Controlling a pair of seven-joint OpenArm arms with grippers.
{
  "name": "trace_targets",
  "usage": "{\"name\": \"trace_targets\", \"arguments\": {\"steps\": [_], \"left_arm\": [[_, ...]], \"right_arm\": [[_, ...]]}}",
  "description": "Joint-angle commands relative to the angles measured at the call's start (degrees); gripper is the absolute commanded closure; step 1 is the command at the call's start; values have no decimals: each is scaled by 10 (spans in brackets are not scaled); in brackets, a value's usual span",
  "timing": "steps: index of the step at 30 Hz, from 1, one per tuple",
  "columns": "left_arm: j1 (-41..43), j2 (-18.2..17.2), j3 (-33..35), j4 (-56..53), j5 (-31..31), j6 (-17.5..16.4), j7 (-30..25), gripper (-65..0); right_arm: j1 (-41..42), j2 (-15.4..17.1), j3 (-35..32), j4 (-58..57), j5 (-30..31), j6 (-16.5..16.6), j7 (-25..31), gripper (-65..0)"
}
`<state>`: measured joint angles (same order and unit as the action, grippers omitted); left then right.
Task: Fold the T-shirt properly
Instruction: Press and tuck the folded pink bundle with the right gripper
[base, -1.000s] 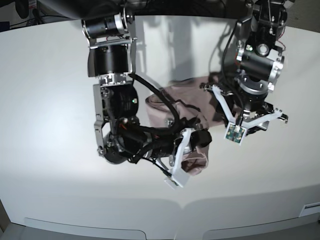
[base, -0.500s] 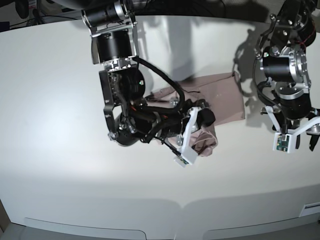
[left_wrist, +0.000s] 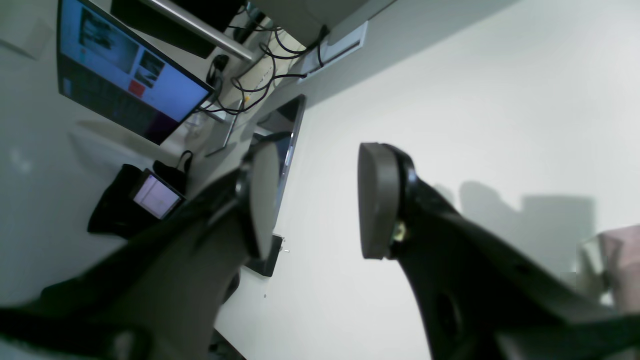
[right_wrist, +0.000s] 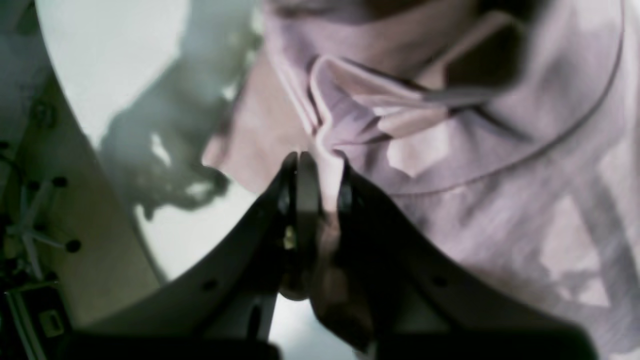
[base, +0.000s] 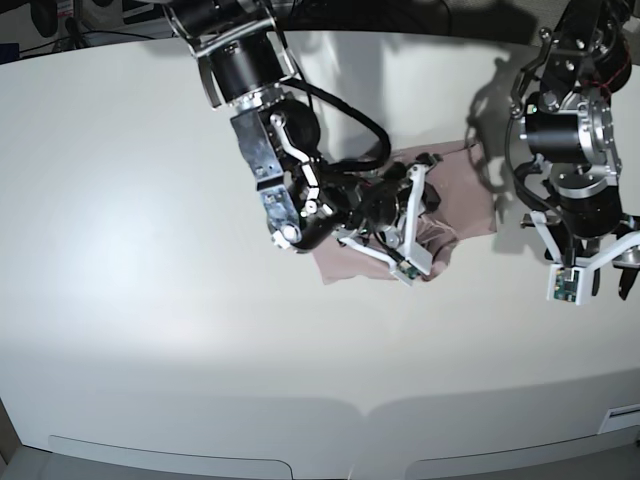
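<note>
Mid-fold: right claw (right_wrist: 320, 172) pinched T-shirt (right_wrist: 500, 165) hem
Left claw (left_wrist: 315, 200) spread, empty; next, lay fold flat

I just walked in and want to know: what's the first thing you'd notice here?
The pink T-shirt, bunched in the middle of the white table, with the right claw pinching a fold of it. Off to the side, the left claw hangs open and empty over bare table.

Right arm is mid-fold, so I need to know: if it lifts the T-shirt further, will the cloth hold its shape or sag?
Likely sag: the T-shirt bunches into soft folds where the right gripper pinches it. It probably drags rather than slides, since most of it lies on the table.
</note>
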<state>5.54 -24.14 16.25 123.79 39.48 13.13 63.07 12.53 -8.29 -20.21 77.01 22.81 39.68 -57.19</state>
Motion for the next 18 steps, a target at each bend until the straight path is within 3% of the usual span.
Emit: {"name": "trace_targets", "arguments": {"steps": [1, 6, 11, 14, 18], "left_arm": [[-7, -6, -2, 12, 9, 7, -9, -249], [-6, -6, -2, 12, 5, 6, -5, -249], [-7, -6, -2, 12, 6, 6, -5, -249], [-6, -6, -2, 12, 4, 6, -5, -249], [-7, -7, -2, 12, -9, 6, -5, -249]], "right_arm": [[12, -7, -6, 10, 11, -1, 16, 0], [12, -7, -22, 10, -37, -35, 64, 0], [12, -7, -25, 10, -27, -36, 64, -5], [12, -7, -33, 10, -27, -35, 64, -156], [12, -7, -59, 10, -27, -35, 68, -191]]}}
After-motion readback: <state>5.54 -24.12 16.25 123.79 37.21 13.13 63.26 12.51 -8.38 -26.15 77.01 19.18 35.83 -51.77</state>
